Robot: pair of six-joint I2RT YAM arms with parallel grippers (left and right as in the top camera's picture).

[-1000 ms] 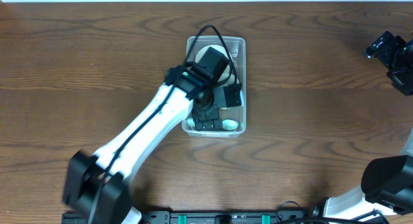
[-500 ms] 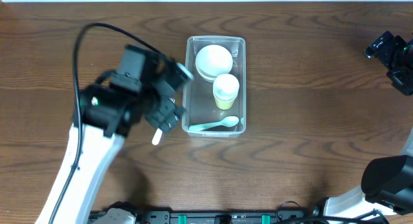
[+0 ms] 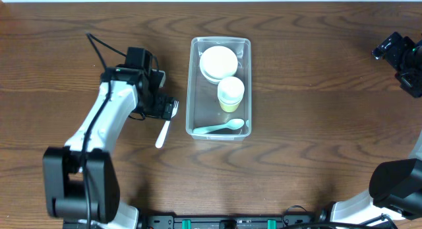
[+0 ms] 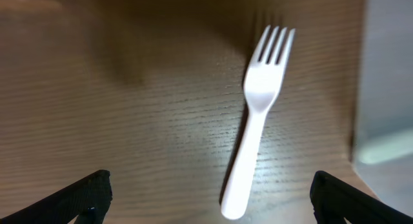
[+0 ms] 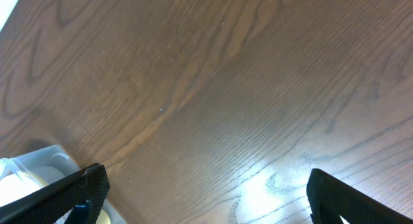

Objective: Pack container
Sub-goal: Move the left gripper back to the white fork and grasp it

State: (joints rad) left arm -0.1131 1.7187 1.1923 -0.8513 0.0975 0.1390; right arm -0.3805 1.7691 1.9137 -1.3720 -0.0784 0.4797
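We are working at a wooden table [image 3: 316,123]. The container [image 3: 191,90], a clear rectangular bin, is standing mid-table toward the far edge, and we are judging it nearly packed. The left gripper [image 3: 161,107] is hanging just left of the container, its jaws spread wide with nothing between them. The right gripper [image 5: 205,195] is waiting well apart at the table's right edge, likewise spread and empty.

Inside the container, a white bowl [image 3: 218,62] is occupying the far end. A pale yellow cup [image 3: 231,92] is sitting just beside it, and a pale green spoon [image 3: 221,128] is lying across the near end. A white plastic fork [image 4: 255,121] is lying flat on the table outside, near the container's left wall, with its tines pointing toward the far edge.

We are treating the fork as the step in hand. In the left wrist view the fingers are flanking the handle end, so we are advising a straight descent with the jaws squared across the handle, not the tines. Because the fork is thin and flat, the fingertips are needing to reach the table surface before closing; a high closure is risking a slip. For release, we are recommending the bare floor left of the cup.
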